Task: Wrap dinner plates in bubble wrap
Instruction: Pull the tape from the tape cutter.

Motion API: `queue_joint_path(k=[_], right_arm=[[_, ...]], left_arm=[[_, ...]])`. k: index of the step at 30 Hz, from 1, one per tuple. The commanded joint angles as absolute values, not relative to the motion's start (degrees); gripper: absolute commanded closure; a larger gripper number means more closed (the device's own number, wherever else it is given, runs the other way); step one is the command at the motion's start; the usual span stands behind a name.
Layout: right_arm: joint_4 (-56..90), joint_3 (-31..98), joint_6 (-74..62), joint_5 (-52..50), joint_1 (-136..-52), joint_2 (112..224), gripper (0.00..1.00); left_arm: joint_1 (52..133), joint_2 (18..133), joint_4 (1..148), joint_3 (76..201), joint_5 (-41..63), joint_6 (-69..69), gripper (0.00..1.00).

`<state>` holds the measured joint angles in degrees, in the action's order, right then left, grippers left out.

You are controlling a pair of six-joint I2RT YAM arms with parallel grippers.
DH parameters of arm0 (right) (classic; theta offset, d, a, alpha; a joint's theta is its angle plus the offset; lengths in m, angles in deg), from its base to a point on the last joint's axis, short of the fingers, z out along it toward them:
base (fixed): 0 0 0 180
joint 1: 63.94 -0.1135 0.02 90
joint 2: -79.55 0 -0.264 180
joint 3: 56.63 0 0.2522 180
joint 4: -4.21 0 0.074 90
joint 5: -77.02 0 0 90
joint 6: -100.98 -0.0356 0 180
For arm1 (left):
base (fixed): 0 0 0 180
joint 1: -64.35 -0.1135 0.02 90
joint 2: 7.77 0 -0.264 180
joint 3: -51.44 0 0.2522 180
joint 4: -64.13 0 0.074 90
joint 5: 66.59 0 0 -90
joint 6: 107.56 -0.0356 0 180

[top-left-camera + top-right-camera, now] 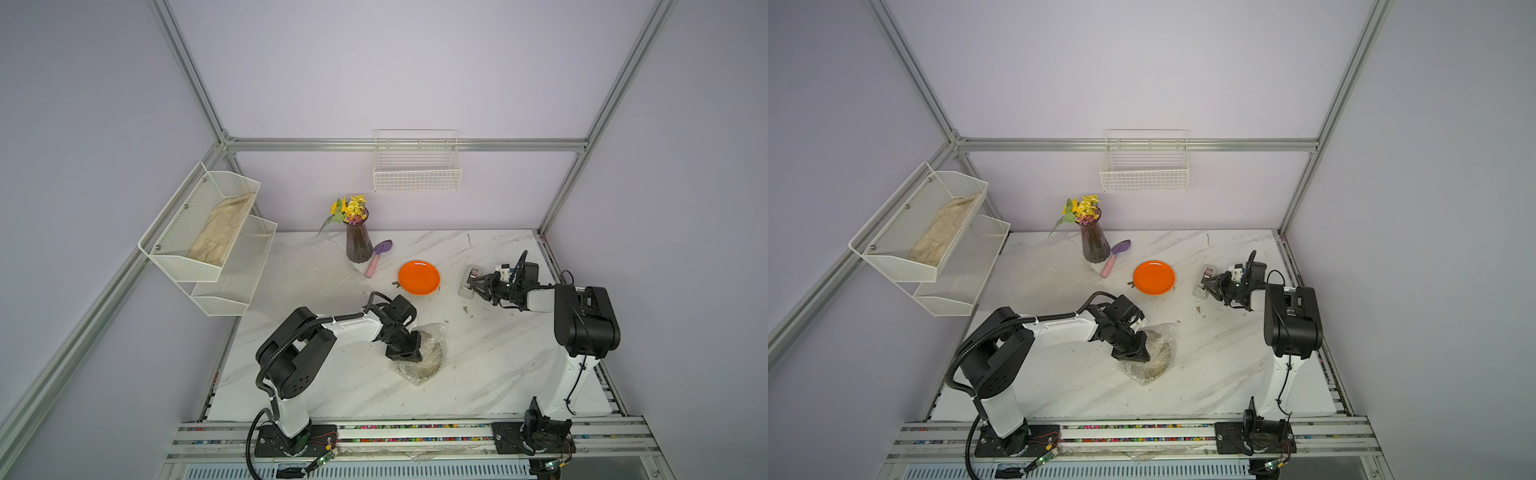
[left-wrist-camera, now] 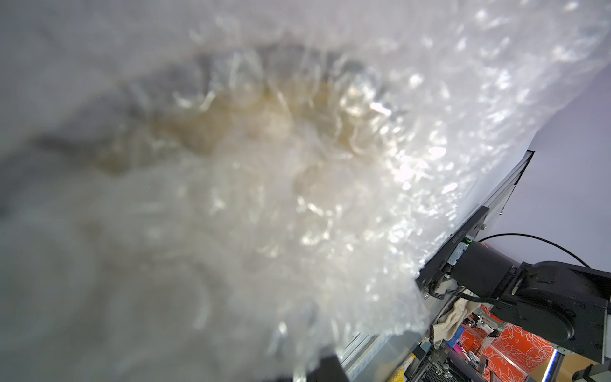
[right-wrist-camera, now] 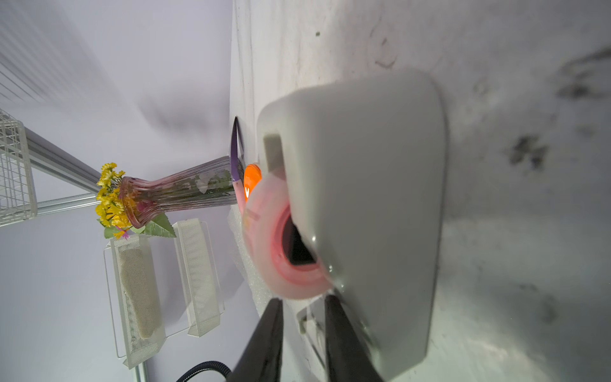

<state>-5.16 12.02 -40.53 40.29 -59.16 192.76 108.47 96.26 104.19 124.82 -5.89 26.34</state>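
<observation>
1 yellowish plate (image 1: 434, 353) bundled in crinkly bubble wrap (image 1: 409, 372); left jaws pressed together, right jaws spread.

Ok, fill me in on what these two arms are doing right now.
The left gripper, closed, is down on a wrapped plate near the table's front; whether it pinches the wrap is unclear. The right gripper is at the grey tape dispenser, jaws apart close to its pink tape roll. An orange plate sits bare mid-table, and a spare bubble wrap sheet lies beside the vase.
</observation>
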Motion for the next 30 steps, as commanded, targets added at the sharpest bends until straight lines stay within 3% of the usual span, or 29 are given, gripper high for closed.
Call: queue_joint_path(k=[1, 6, 11, 20, 30], right_arm=[[-6.1, 10.1, -43.1, 38.6, -59.8, 195.6, 0.77], [-6.4, 10.1, -43.3, 38.5, -59.9, 195.8, 0.85], [-6.7, 10.9, -44.5, 37.9, -59.9, 194.9, 1.00], [-4.9, 9.1, -48.4, 38.0, -61.0, 184.6, 1.00], [-1.9, -3.3, -51.8, 37.5, -64.8, 169.4, 1.00]], left_arm=[[108.7, 100.6, 110.5, 121.1, 0.2, 26.0, 0.90], [108.7, 100.8, 110.4, 121.1, 0.1, 26.0, 0.90], [108.7, 100.8, 110.4, 120.9, 0.3, 26.0, 0.90], [108.6, 100.8, 110.3, 120.6, 0.4, 26.0, 0.90], [108.6, 100.6, 110.0, 120.1, 0.3, 26.0, 0.90]])
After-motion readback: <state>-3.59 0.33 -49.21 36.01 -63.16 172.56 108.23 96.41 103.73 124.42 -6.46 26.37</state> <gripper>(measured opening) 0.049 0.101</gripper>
